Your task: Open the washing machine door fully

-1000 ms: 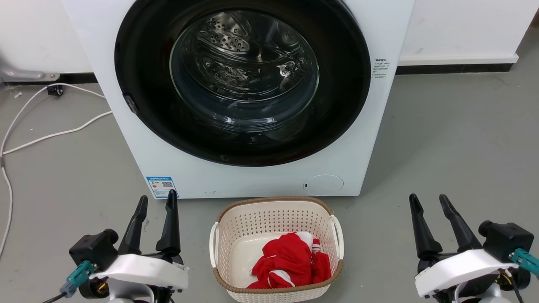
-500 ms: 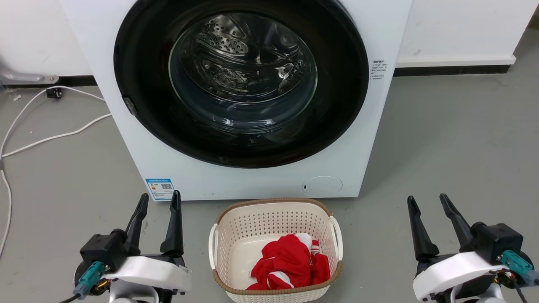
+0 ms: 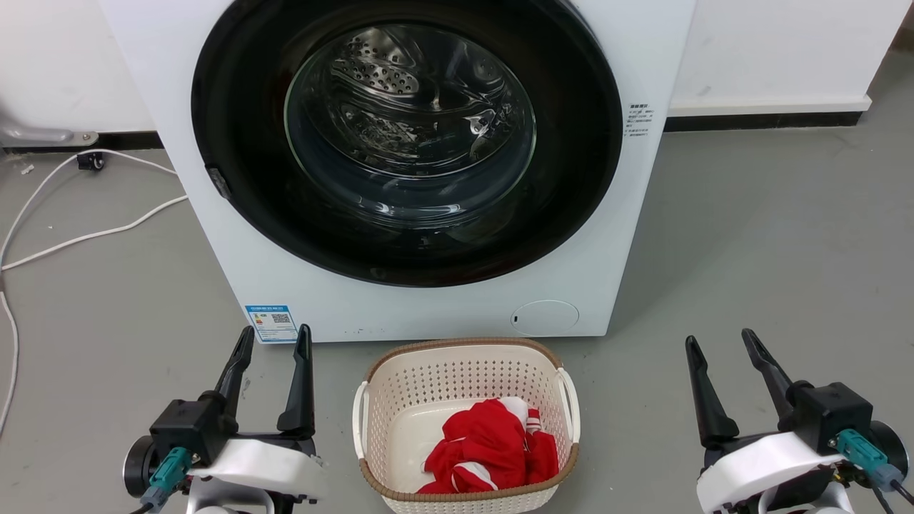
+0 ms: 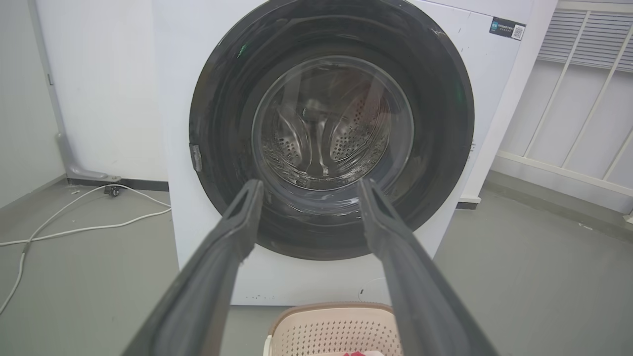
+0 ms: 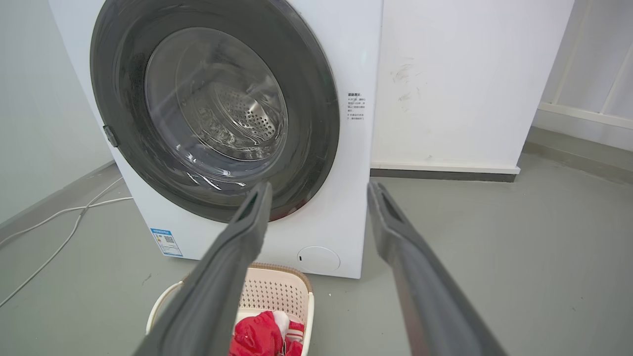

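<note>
Shift since a second back: slight slide of washing machine (image 3: 400,314) down the head view, put down to camera, not machine; roll of left gripper (image 3: 276,330) at the wrist, black housing swung inward; smaller roll of right gripper (image 3: 720,338).
Cable (image 3: 86,232): white, loose on grey floor, far left, running up to the machine's left side.
Left gripper: low left, fingers spread wide, nothing between them, short of the machine front; in left wrist view aimed at lower half of washing machine door (image 4: 331,148).
Tab (image 3: 218,182): small grey piece on the door's left edge; likely the latch side, hence the place to take hold. Judged, not certain. Hinge not visible.
Door: shut, flush with white front as far as can be told; glossy black ring round a bulging clear bowl, steel drum behind.
Handling: rigid, probably fairly heavy, swinging on a fixed arc; gloss and glass slippery, poor for pinching. Better to hook a fingertip behind the left edge at the tab, pull past the catch, then follow the arc round. Glass bowl best left alone.
Basket (image 3: 464,375): cream, perforated, on floor just before the machine, red garment (image 3: 493,446) inside; below the door's sweep by the look of it, yet close to any arm path.
Right gripper: low right, fingers wide apart, empty, well apart from machine.
Progress: none yet; approach stage.
</note>
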You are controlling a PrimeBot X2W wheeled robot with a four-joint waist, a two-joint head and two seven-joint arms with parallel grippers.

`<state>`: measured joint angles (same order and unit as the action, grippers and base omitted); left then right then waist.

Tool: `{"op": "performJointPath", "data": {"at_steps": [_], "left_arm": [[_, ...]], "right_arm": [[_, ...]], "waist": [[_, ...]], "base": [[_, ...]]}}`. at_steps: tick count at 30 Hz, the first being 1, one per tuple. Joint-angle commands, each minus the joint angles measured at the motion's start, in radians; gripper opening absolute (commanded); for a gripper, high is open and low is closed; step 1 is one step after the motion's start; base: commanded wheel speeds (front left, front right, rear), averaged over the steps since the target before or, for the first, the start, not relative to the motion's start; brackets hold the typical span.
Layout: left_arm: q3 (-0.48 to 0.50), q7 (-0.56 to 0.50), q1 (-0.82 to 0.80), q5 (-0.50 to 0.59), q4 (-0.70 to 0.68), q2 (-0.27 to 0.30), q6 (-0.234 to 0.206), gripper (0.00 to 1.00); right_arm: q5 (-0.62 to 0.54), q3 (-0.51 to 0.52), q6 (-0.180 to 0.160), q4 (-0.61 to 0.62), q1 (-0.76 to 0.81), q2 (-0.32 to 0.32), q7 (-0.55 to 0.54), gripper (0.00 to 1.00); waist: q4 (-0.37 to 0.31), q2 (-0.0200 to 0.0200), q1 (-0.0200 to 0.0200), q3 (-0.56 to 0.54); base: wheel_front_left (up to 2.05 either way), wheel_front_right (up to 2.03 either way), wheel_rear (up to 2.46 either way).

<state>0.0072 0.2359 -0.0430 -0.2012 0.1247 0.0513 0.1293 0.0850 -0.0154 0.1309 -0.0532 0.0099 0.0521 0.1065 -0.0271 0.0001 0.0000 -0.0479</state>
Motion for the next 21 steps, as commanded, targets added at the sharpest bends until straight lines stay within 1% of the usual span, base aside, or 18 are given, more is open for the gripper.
{"op": "performJointPath", "data": {"at_steps": [1,13,21], "left_arm": [[0.0,0.009,0.012,0.021,-0.002,0.002,0.002,1.0],[0.004,0.031,0.014,0.103,0.002,0.001,0.001,1.0],[0.009,0.03,0.012,0.104,0.007,0.0,0.001,1.0]], "right_arm": [[-0.016,-0.003,0.0,0.006,0.008,-0.003,0.009,1.0],[-0.076,-0.007,0.0,0.002,0.009,-0.003,0.018,1.0],[-0.058,-0.003,0.0,-0.009,0.002,-0.003,0.023,1.0]], "waist": [[-0.001,-0.0001,0.0,0.0],[-0.004,-0.0001,0.0,-0.003],[-0.003,-0.0001,0.0,0.002]], "base": [[0.0,0.0,0.0],[0.0,0.0,0.0],[0.0,0.0,0.0]]}}
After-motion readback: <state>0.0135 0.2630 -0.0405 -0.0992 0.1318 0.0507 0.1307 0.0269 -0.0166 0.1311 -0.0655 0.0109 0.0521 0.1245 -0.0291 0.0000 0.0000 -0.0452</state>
